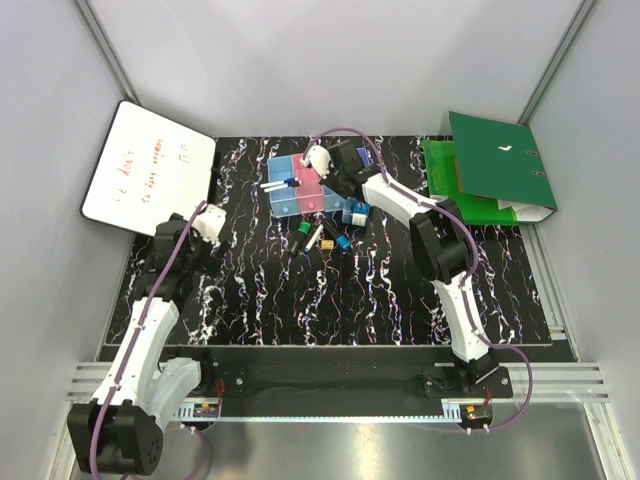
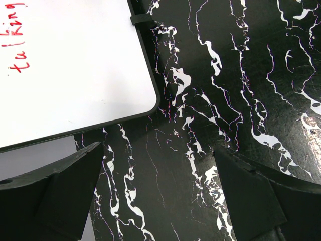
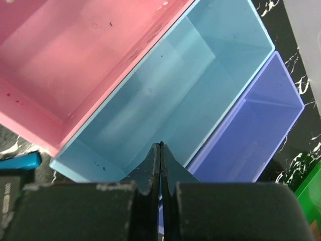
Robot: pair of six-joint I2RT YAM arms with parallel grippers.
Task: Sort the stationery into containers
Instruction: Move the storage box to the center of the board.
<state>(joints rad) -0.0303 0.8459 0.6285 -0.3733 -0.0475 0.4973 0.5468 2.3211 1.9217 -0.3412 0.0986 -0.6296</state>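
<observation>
The joined containers (image 1: 297, 186) stand at the back middle of the table. A white marker with a blue cap (image 1: 272, 184) lies across the top of the light blue bin, and another (image 1: 301, 183) lies by the pink one. Green/black markers (image 1: 304, 238), a blue piece (image 1: 342, 243) and the blue roll (image 1: 357, 212) lie loose in front. My right gripper (image 1: 334, 172) is shut above the row. In the right wrist view its tips (image 3: 161, 148) hang over the blue bin (image 3: 165, 95), between the pink bin (image 3: 75, 60) and the purple bin (image 3: 251, 130). I see nothing held. My left gripper (image 2: 160, 165) is open and empty.
A white whiteboard (image 1: 150, 168) with red writing lies at the back left; its corner (image 2: 75, 65) is just ahead of my left gripper (image 1: 205, 222). A green binder (image 1: 495, 165) lies at the back right. Grey walls close in the table.
</observation>
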